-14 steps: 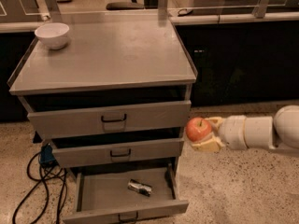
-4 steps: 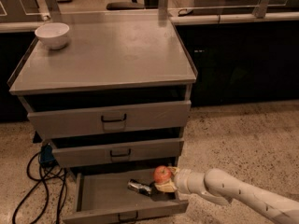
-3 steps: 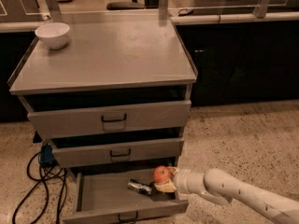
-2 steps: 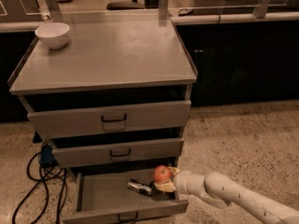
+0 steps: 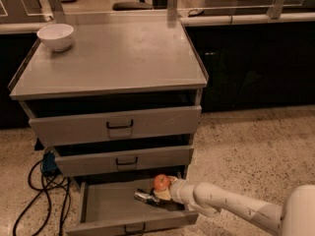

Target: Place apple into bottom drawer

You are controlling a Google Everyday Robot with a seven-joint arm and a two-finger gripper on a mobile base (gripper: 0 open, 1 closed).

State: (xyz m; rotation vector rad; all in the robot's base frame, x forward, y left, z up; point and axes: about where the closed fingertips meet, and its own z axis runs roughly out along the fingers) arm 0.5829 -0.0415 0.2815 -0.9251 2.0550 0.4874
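**While the claw grips it, the small round red apple hangs inside the open bottom drawer**

Where the lowest grey metal drawer juts out beyond the near edge of the table, its shallow tray lies open, with a small dark bar handle on its flat front. A white robot arm reaches in from the near right corner, crossing the tray's right wall. Its claw is clenched on the apple, pale fingers cupping the fruit from beneath. The apple sits low over the tray's right rear part; whether it touches the floor of the tray I cannot tell. Just beside it, on the left, lies a small dark metallic object. Black cables trail on the speckled floor by the table's left edge. Higher up, the grey middle drawer and grey top drawer stand slightly ajar. A round white bowl rests at the table's far left corner.
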